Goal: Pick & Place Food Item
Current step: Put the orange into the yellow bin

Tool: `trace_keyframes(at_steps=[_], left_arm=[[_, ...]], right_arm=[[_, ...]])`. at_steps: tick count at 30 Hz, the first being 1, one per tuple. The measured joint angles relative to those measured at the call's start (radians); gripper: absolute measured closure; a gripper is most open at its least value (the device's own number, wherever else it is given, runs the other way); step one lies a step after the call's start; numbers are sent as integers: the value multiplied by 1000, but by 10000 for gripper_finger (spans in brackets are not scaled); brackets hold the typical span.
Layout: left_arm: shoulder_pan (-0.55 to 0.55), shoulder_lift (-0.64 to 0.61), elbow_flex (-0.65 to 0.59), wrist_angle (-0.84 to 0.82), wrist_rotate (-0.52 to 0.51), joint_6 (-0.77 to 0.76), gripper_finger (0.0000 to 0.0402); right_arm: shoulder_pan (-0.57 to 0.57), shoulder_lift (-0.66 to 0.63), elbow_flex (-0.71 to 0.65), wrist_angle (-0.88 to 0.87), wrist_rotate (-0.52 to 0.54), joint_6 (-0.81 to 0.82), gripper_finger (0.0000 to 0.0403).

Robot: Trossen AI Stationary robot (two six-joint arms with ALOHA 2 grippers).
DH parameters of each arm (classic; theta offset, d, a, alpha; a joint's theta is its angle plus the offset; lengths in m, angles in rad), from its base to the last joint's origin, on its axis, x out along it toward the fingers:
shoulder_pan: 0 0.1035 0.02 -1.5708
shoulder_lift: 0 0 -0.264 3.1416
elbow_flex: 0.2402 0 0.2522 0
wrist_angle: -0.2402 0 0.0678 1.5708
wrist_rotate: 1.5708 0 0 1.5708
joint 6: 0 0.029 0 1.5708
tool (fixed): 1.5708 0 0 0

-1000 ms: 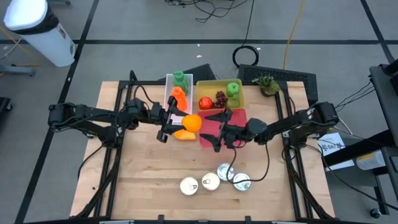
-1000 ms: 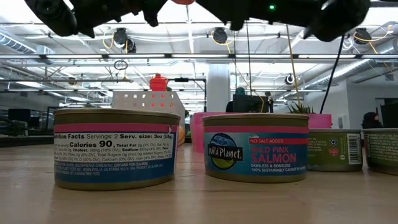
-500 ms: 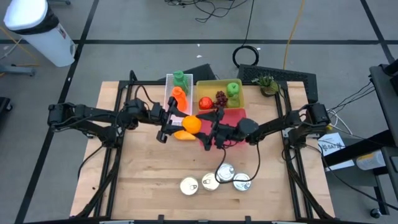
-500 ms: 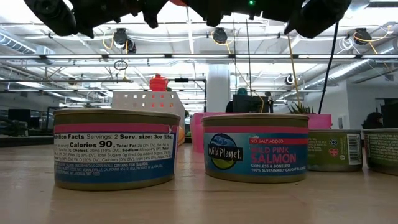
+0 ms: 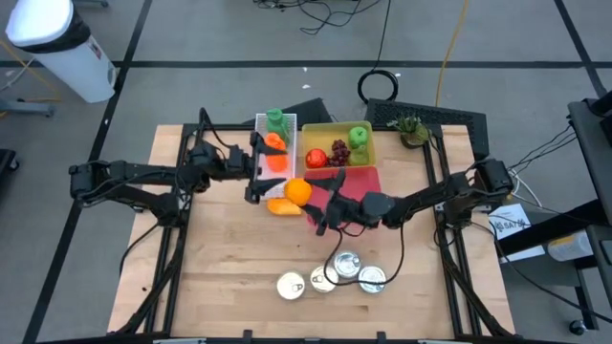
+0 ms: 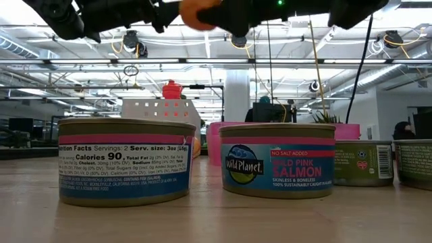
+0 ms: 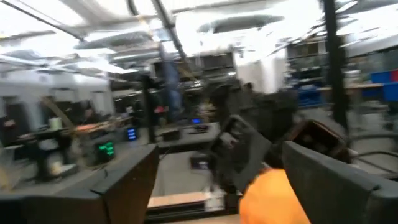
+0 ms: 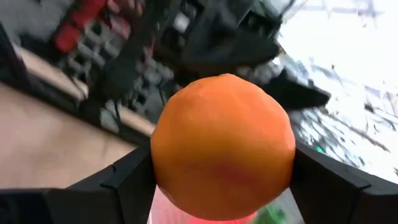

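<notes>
Above the table's middle, the right gripper [image 5: 308, 198] clamps the orange [image 5: 297, 191]; the left gripper [image 5: 256, 176], fingers apart, hangs just left

Orange [image 8: 222, 146] sat between right gripper [image 5: 316, 199] fingers [image 8: 134, 180], above table [image 5: 220, 268]; bins [image 5: 335, 129] beyond fingertips, cans [image 5: 330, 277] in front of them.

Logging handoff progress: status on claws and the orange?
Right claw shut on orange, lifted near pink bin. Left claw open, by white rack. Nothing blocking.
</notes>
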Motion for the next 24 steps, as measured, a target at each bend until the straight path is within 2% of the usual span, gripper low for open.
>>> trace_keyframes(at_steps=[6, 9, 13, 17, 19, 24], left_arm=[[52, 1, 0, -66, -79, 21, 24], [70, 2, 0, -148, -124, 51, 25], [83, 2, 0, -219, -174, 66, 37], [90, 1, 0, -246, -174, 88, 49], [89, 1, 0, -259, -173, 88, 54], [90, 3, 0, -279, -173, 88, 63]], right_arm=[[-96, -110, 8, -181, 107, 81, 111], [-184, -162, 65, -414, 95, 176, 111], [-344, -168, 250, -834, -39, 366, 111], [-515, -95, 453, -1145, -307, 564, 111], [-591, -60, 526, -1289, -399, 624, 111], [-711, 61, 671, -1496, -471, 640, 111]])
